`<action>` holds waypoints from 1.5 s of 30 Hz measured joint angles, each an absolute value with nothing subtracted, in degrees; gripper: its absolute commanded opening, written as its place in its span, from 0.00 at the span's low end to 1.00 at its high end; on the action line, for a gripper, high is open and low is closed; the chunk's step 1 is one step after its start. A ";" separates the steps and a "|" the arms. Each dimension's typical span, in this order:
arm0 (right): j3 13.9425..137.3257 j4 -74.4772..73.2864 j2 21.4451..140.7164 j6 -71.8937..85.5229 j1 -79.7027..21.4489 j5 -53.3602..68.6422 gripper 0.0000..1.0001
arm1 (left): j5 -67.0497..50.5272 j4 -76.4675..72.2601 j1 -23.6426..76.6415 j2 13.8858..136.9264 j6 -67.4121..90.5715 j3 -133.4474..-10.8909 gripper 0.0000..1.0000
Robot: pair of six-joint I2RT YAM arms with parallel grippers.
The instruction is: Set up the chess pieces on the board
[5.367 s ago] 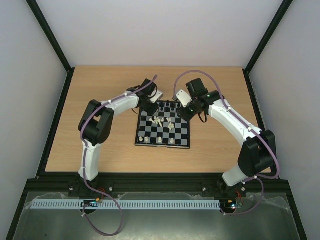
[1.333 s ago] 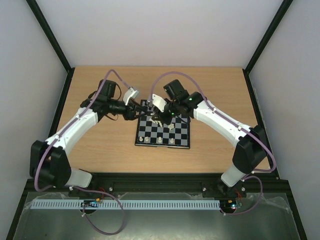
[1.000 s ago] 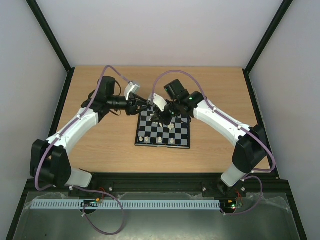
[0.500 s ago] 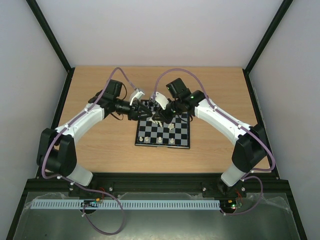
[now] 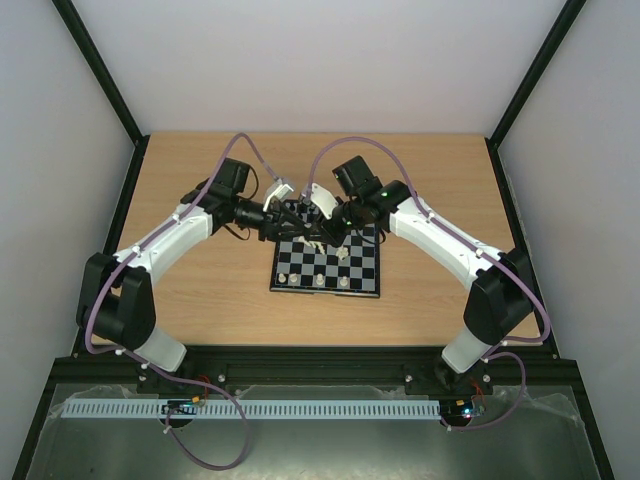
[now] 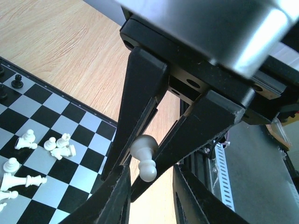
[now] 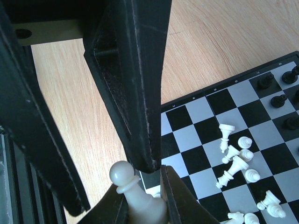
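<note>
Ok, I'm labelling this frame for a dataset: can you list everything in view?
table: one, light wood, under everything.
board: one, black and pale checks, mid-table.
white pieces: several, cream, tumbled mid-board; three more on the near row.
black pieces: a few, black, far rows.
white pawn: one, cream, in the air between both tools.
walls: three, white, black-framed, around the table.
left arm, right arm: white and black, reaching in from the near corners.
left tool: black fingers, at the pawn's head.
right tool: black fingers, closed on its base.

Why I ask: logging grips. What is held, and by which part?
A small cream-white chess pawn: right gripper pinches its base end; left gripper flanks its head, grip unclear.
</note>
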State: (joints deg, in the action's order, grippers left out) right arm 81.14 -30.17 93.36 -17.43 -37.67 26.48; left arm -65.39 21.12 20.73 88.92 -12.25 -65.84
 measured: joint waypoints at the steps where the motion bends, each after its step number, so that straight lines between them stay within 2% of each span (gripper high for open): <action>1: 81.14 -30.20 93.36 -17.52 -37.67 26.48 0.11 | -65.56 21.12 20.73 88.92 -12.25 -65.84 0.24; 21: 81.14 -30.20 93.36 -17.58 -37.60 26.44 0.11 | -66.76 18.52 20.73 89.62 -8.82 -65.84 0.11; 23: 81.14 -30.17 93.36 -17.58 -37.56 26.41 0.16 | -66.74 18.35 20.73 89.67 -8.58 -65.84 0.10; 25: 81.14 -30.20 93.36 -17.61 -37.56 26.22 0.37 | -66.61 18.17 20.73 89.78 -8.40 -65.84 0.09; 26: 81.14 -30.22 93.36 -17.58 -37.54 26.04 0.42 | -66.35 18.09 20.73 89.82 -8.32 -65.84 0.09; 29: 81.03 -30.06 93.30 -17.26 -37.41 24.75 0.50 | -64.23 18.33 20.56 89.89 -8.58 -65.87 0.09; 33: 78.54 -29.91 91.81 -17.56 -36.29 23.35 0.54 | -59.16 20.88 19.90 89.91 -10.85 -66.02 0.08; 45: 69.80 -30.06 83.31 -17.56 -29.93 20.84 0.54 | -32.49 37.30 21.67 91.53 -27.31 -67.09 0.07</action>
